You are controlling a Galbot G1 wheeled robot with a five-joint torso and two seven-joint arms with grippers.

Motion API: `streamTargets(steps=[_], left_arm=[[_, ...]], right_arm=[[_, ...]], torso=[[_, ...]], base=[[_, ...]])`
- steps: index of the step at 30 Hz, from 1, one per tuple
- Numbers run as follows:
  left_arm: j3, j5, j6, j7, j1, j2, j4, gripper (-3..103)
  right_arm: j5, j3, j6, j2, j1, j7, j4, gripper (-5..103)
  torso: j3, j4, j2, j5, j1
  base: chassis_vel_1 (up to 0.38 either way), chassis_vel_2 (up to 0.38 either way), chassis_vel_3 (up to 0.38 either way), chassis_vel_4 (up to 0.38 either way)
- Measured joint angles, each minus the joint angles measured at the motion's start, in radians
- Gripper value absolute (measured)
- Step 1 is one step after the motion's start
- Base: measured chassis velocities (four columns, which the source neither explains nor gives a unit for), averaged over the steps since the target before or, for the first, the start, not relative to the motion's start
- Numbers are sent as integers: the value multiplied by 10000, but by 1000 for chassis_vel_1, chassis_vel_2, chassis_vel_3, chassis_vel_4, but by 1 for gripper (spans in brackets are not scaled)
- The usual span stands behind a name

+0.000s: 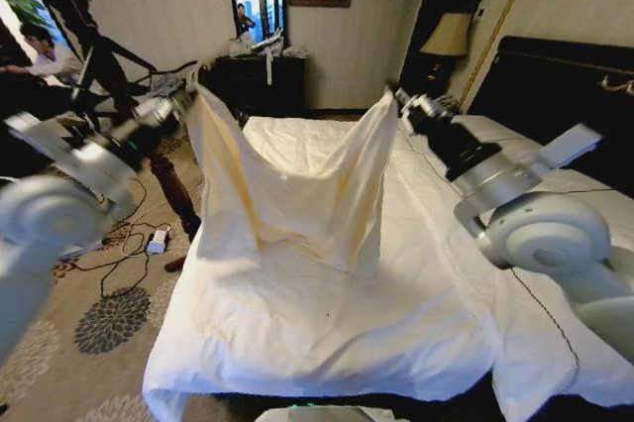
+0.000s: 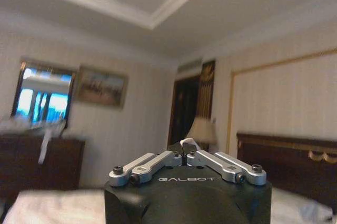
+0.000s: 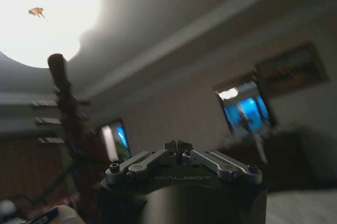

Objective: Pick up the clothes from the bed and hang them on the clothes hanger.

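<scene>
1. While both arms reach forward, the left claw (image 1: 188, 97) pinches one upper corner of the clothes (image 1: 287, 184), fingers closed on it.
2. Opposite, the right claw (image 1: 399, 102) is closed on the other corner.
3. Soft, cream-yellow cloth sags between them, its lower folds resting on the bed (image 1: 327, 333), on rumpled white sheets.

Pale cream clothes (image 1: 297, 189) stretched up by two top corners, middle sagging, lower edge touching bed (image 1: 327, 333). Wide white bed, sheet rumpled, black headboard at right.
</scene>
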Motion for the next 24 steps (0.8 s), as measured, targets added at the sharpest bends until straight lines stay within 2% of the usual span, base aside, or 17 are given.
streamTargets(steps=[2,4,5,7,9,11,13,15,18,19,21,23,24], left_arm=[[-16,299,203,-218,491,-133,7,0],[31,1150,1007,-1103,1509,-432,44,0],[31,1150,1007,-1103,1509,-432,44,0],[163,1980,1603,-1768,2311,-740,116,0],[182,2069,1676,-1831,2407,-786,120,0],[332,2516,2582,-2809,3177,-1227,119,0],[355,2559,2952,-3340,3467,-1475,158,0],[325,2475,3018,-3409,3528,-1534,175,-3],[-211,1566,3376,-3461,3705,-1506,82,7],[-211,1566,3376,-3461,3705,-1506,82,7],[-717,943,3755,-3439,3803,-1403,-57,19],[-1859,269,4070,-2618,3841,-1214,-151,29],[-1859,269,4070,-2618,3841,-1214,-151,29]], right_arm=[[28,19,-360,-20,-261,465,61,0],[160,-9,-1067,12,-781,1437,239,0],[160,-9,-1067,12,-781,1437,239,0],[179,-56,-1469,81,-1269,1963,403,0],[181,-63,-1506,92,-1324,2010,423,0],[205,-132,-1758,221,-1685,2312,554,0],[193,-169,-1803,286,-1764,2362,556,0],[180,-171,-1802,303,-1768,2360,541,0],[161,-161,-1580,382,-1602,2197,412,0],[161,-161,-1580,382,-1602,2197,412,0],[175,-134,-1462,444,-1399,2141,312,0],[360,29,-1340,506,-995,2116,89,0],[360,29,-1340,506,-995,2116,89,0]], torso=[[0,-1,0,4,0],[1,-4,0,5,1],[1,-4,0,5,1],[0,1,-1,1,0],[0,0,-1,1,0],[0,-3,0,3,-1],[0,0,0,2,0],[0,0,0,1,0],[0,-4,0,3,0],[0,-4,0,3,0],[0,-4,0,3,0],[0,1,0,3,0],[0,1,0,3,0]], base=[[0,0,0,0],[0,0,0,0],[0,0,0,0],[0,0,0,0],[0,0,0,0],[0,0,0,0],[0,0,0,0],[0,0,0,0],[0,0,0,0],[0,0,0,0],[0,0,0,0],[0,0,0,0],[0,0,0,0]])
